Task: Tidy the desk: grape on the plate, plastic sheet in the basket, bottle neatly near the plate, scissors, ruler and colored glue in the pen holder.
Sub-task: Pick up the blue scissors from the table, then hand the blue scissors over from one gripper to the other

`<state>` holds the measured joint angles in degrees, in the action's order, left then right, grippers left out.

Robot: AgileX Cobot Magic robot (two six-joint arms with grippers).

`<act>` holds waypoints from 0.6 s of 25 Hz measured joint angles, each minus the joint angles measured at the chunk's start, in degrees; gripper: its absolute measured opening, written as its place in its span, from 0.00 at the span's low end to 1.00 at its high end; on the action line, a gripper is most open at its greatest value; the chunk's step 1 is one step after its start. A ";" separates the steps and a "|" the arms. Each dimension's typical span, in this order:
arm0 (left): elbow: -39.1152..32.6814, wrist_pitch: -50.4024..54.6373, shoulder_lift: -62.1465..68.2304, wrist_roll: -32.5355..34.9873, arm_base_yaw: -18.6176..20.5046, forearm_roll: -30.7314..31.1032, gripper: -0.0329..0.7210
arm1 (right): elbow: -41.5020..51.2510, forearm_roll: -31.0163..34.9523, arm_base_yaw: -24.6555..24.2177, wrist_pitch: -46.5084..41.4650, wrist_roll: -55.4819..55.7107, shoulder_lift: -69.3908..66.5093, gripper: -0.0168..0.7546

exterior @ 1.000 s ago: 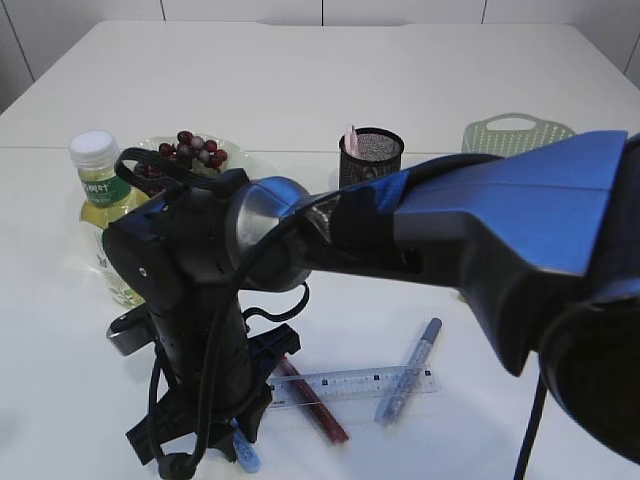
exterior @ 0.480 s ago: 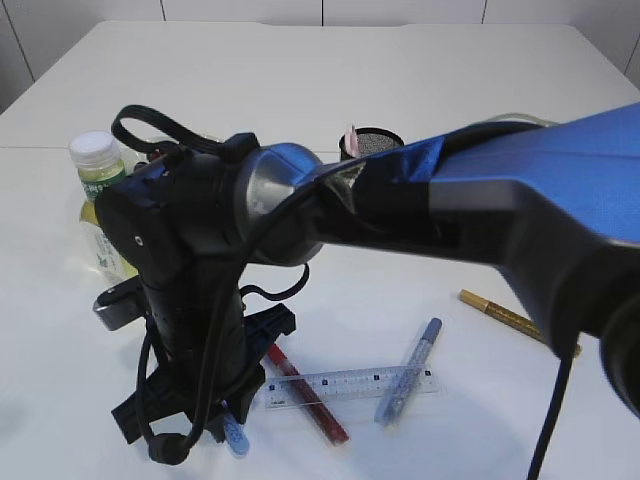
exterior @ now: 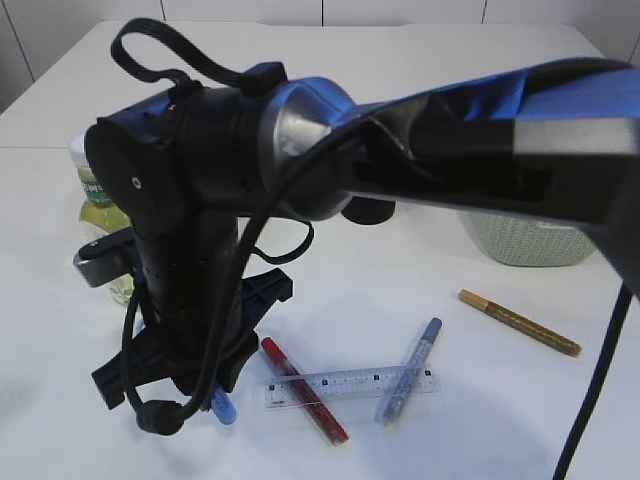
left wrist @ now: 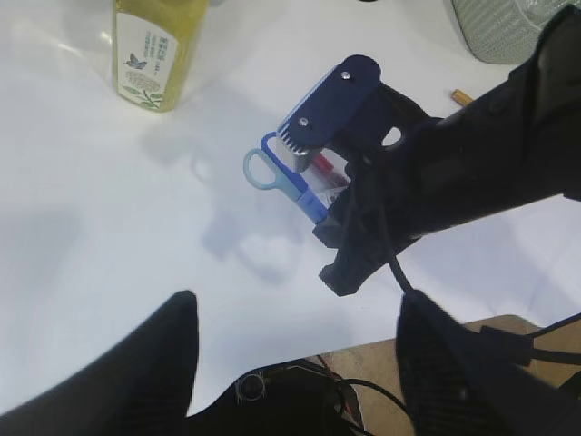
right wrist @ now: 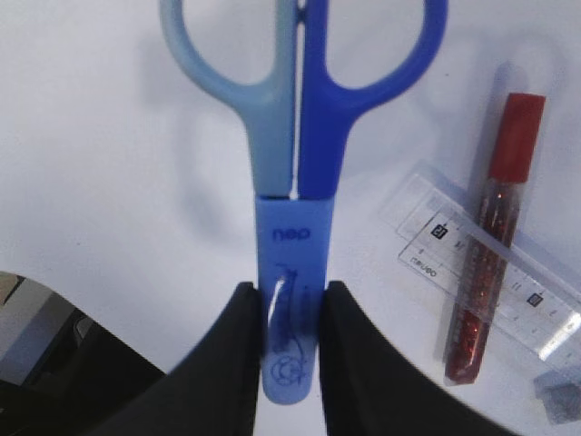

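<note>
The scissors (right wrist: 295, 182) are pinched at their blue sheath by the right gripper (right wrist: 289, 341), beside the ruler (right wrist: 481, 259). The red glitter glue (right wrist: 495, 227) lies across the ruler. The left gripper's (left wrist: 295, 363) jaws are spread wide, holding nothing.

One scissors (right wrist: 295, 182), one ruler (exterior: 350, 387), three glue pens (exterior: 302, 389), one bottle (left wrist: 156, 50), one basket (exterior: 525, 240).
</note>
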<state>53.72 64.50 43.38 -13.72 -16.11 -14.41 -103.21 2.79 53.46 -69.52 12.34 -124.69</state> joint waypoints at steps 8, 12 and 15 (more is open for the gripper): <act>0.00 -2.48 0.00 -0.72 0.00 0.00 0.70 | 0.00 -0.59 0.00 -0.22 0.00 3.52 0.23; 0.00 -3.09 0.00 -0.72 0.00 0.00 0.70 | 0.00 -3.12 0.00 -0.43 0.00 5.11 0.23; 0.00 -3.85 0.00 -0.80 0.00 -0.10 0.70 | 0.00 -5.02 0.00 -0.43 0.00 5.92 0.23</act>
<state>53.72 60.66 43.38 -14.52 -16.11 -14.51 -103.21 -2.23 53.46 -69.95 12.34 -118.78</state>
